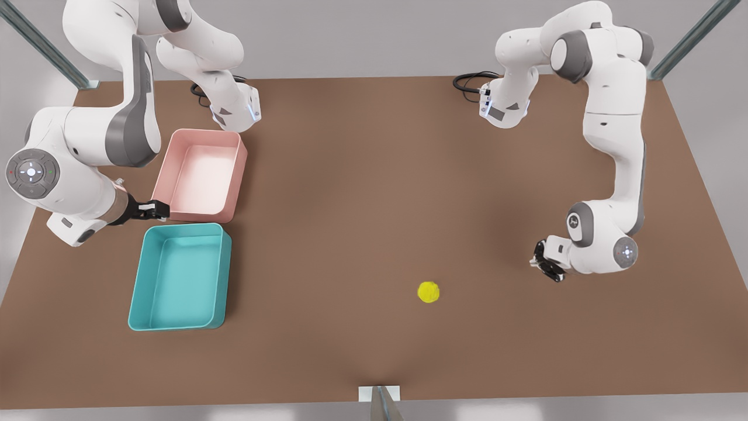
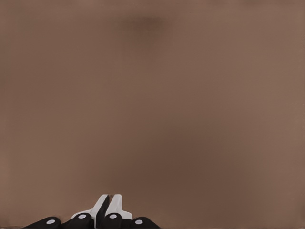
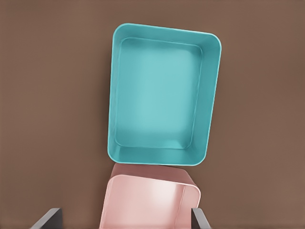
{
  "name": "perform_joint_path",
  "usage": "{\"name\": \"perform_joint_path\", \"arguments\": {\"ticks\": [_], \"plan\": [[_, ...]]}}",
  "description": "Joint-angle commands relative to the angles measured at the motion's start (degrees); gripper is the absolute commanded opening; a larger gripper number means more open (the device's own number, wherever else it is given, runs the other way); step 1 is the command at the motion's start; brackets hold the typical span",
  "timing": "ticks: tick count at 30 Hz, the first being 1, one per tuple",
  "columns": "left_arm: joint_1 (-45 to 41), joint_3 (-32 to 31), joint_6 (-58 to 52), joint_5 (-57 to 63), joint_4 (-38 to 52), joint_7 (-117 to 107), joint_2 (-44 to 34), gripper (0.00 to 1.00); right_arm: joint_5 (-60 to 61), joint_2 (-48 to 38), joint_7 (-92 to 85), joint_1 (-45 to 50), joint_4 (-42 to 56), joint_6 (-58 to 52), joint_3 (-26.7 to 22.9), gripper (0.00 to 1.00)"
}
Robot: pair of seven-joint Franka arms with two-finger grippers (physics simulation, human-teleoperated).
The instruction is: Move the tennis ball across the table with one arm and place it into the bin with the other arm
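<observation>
The yellow-green tennis ball [image 1: 428, 292] lies on the brown table [image 1: 374, 175], toward the front view's right and near the front edge. The teal bin [image 1: 224, 275] stands at the front view's left with nothing in it. My left gripper [image 1: 546, 261] hangs to the ball's right in the front view, some way off, and the left wrist view shows the left gripper [image 2: 108, 206] shut over bare tabletop. My right gripper [image 1: 153, 209] hovers between the two tubs; in the right wrist view the right gripper [image 3: 125, 217] is open, looking down on the bin [image 3: 209, 95].
A pink tub [image 1: 239, 169] of like shape stands just behind the teal bin, almost touching it, and the pink tub [image 3: 152, 172] is also under the right wrist camera. A small bracket [image 1: 378, 394] sits at the table's front edge. Metal frame struts rise at the back corners.
</observation>
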Motion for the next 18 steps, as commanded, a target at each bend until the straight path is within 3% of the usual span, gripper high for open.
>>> {"name": "perform_joint_path", "arguments": {"ticks": [1,2,3,4,6,7,9,13,18], "plan": [[-5.1,6.4,-16.3,2.3,0.0,-57.2,-8.6,1.00,0.0,-0.1,0.0,0.0,0.0,0.0,0.0,1.00],[-8.2,11.9,-21.5,-2.1,1.1,-68.0,-13.8,1.00,0.0,-0.1,0.0,0.0,0.0,0.0,0.0,1.00],[-9.6,11.8,-29.1,-1.7,4.4,-78.7,-16.3,1.00,0.1,-0.1,0.0,0.0,0.0,0.0,0.0,1.00],[-12.2,12.0,-32.2,3.5,4.7,-73.6,-19.9,1.00,0.2,-0.1,0.0,0.0,-0.1,0.0,0.0,1.00],[-12.6,8.1,-39.6,7.0,14.9,-76.9,-21.3,1.00,0.1,0.6,0.1,0.5,-0.1,-0.3,0.3,1.00],[-12.6,5.6,-40.5,7.0,17.9,-80.2,-21.3,1.00,0.7,1.1,0.0,2.0,-0.1,-0.3,0.5,1.00],[-12.7,4.6,-41.6,7.0,19.1,-80.8,-20.6,1.00,3.1,9.8,-3.1,6.6,3.9,3.0,0.3,1.00],[-12.7,4.3,-41.4,6.9,19.0,-80.4,-20.0,1.00,2.9,18.0,2.5,8.6,4.9,23.1,0.3,1.00],[-12.4,1.1,-38.1,7.0,18.9,-80.4,-18.0,1.00,3.6,29.5,5.7,11.1,11.7,39.1,0.4,1.00]]}}
